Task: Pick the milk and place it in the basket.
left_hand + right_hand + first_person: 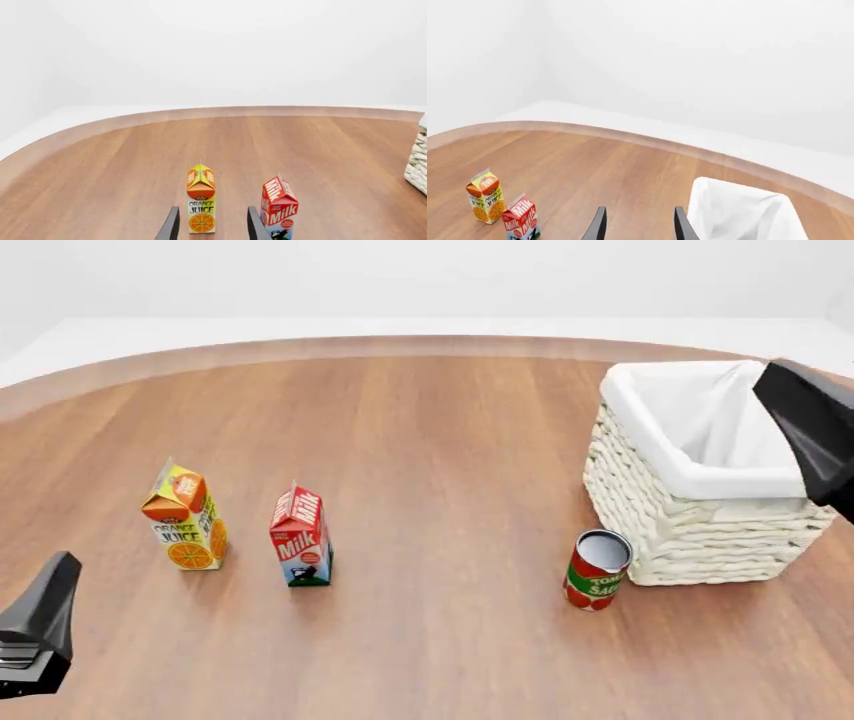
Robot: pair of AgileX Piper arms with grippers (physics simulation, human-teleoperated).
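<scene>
The milk (300,536), a small red carton with white lettering, stands upright left of the table's middle. It also shows in the left wrist view (279,208) and the right wrist view (521,218). The basket (694,510), cream wicker with white lining (740,215), stands at the right. My left gripper (212,225) is open and empty, well short of the milk; only part of its arm (38,635) shows in the front view at bottom left. My right gripper (639,224) is open and empty, up beside the basket's right side (814,435).
An orange-yellow juice carton (184,516) stands just left of the milk, in line with the left gripper's fingers in the left wrist view (201,199). A red tomato sauce can (595,569) stands against the basket's front left corner. The table's curved far edge (400,345) runs behind.
</scene>
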